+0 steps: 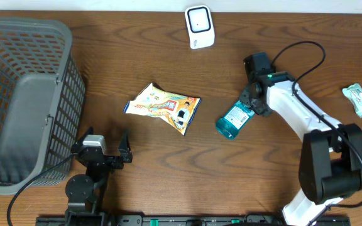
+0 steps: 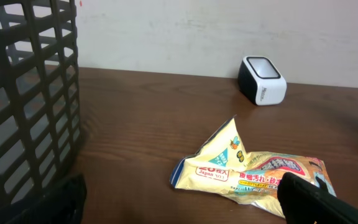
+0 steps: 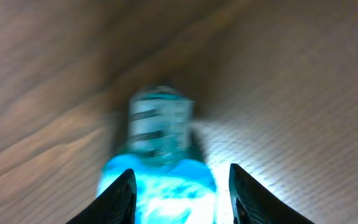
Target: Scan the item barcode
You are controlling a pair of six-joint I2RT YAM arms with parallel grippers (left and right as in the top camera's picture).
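A blue bottle (image 1: 235, 117) with a label lies on its side on the wooden table, right of centre. My right gripper (image 1: 251, 103) is over its upper end. In the right wrist view, which is blurred, the bottle (image 3: 157, 162) lies between the fingers of the right gripper (image 3: 180, 186). The left finger is against it and a thin gap shows at the right finger. The white scanner (image 1: 200, 26) stands at the back edge. My left gripper (image 1: 101, 145) rests open and empty near the front left, and in its own view the left gripper (image 2: 182, 205) faces the scanner (image 2: 263, 79).
A yellow snack bag (image 1: 163, 107) lies mid-table, just ahead of the left fingers (image 2: 303, 199). A grey plastic basket (image 1: 24, 100) fills the left side. Two small packets (image 1: 360, 99) lie at the right edge.
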